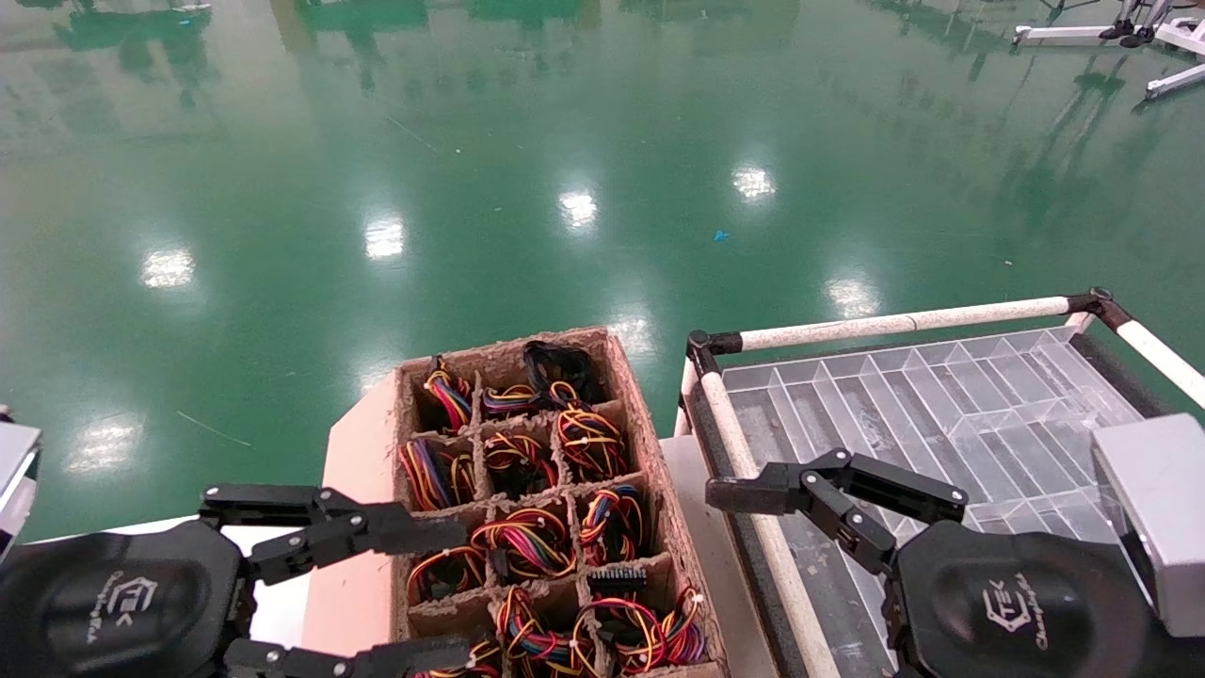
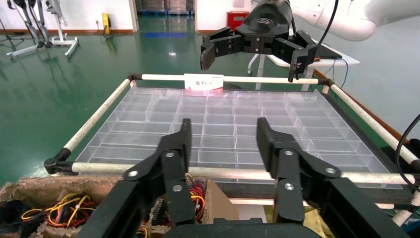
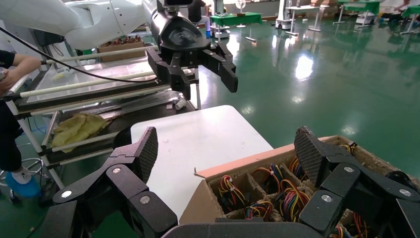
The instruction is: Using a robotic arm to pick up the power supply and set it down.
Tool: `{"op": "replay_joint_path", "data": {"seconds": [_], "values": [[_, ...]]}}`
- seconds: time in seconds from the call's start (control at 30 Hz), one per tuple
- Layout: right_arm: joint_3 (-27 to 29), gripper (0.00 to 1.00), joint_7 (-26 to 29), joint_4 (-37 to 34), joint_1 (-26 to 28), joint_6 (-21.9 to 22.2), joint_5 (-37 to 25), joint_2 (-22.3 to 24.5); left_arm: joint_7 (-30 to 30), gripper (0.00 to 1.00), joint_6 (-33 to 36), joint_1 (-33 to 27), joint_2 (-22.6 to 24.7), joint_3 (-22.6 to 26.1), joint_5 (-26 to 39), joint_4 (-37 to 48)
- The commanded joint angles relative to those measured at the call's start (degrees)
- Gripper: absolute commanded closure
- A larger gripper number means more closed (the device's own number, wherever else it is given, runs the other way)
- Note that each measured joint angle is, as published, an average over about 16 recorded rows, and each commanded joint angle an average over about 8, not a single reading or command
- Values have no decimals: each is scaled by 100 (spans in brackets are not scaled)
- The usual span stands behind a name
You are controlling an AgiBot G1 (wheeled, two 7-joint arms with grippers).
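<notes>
The left claw (image 1: 400, 584) hangs open at the near-left edge of the cardboard tray (image 1: 650, 414), fingers straddling its front cells. The power supply units (only their wire bundles (image 1: 527, 546) show, bodies hidden in the cells) lie just right of and below it. Further right, the right claw (image 1: 753, 499), also open w/ nothing held, sits over the clear divider tray (image 1: 941, 395). Left arm is nearer, so prob. the pick.

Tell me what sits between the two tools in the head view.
Between the left tool and right tool lies the cardboard tray of wire bundles.
</notes>
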Motion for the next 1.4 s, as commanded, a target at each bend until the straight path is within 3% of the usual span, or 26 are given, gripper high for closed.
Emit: {"op": "replay_joint_path", "data": {"seconds": [0.03,0.33,0.53,0.57,0.7,0.73,0.8,0.83,0.93,1.0,1.07,1.4], "values": [[8,0,-7,-6,0,-11,16,4,0,100,0,0,0,-1,0,0],[-344,0,196,16,-32,569,-1004,31,3,100,1,-3,-1,5,-2,4],[-703,0,364,-22,166,943,-1842,-237,4,100,0,-4,-1,7,-4,5],[-770,8,388,-41,224,970,-1967,-310,5,100,0,-4,-2,8,-4,5],[-1038,57,470,-176,508,1001,-2432,-626,6,98,-1,-4,-2,9,-5,5],[-1102,70,485,-225,584,1001,-2547,-701,6,92,-1,-4,-2,10,-6,5],[-1216,95,515,-327,729,1000,-2749,-843,6,72,-1,-4,-3,11,-6,5],[-1265,100,530,-382,795,1001,-2837,-908,6,60,-1,-5,-3,11,-6,5],[-1392,100,557,-548,967,1008,-3068,-1087,7,22,-2,-5,-3,12,-7,5],[-1464,100,566,-652,1065,1002,-3182,-1201,7,5,-2,-5,-4,13,-8,5],[-1530,100,565,-754,1158,982,-3280,-1306,8,0,-3,-5,-4,14,-9,5],[-1759,100,580,-1107,1489,824,-3602,-1596,10,0,-4,-6,-6,18,-11,5]]}}
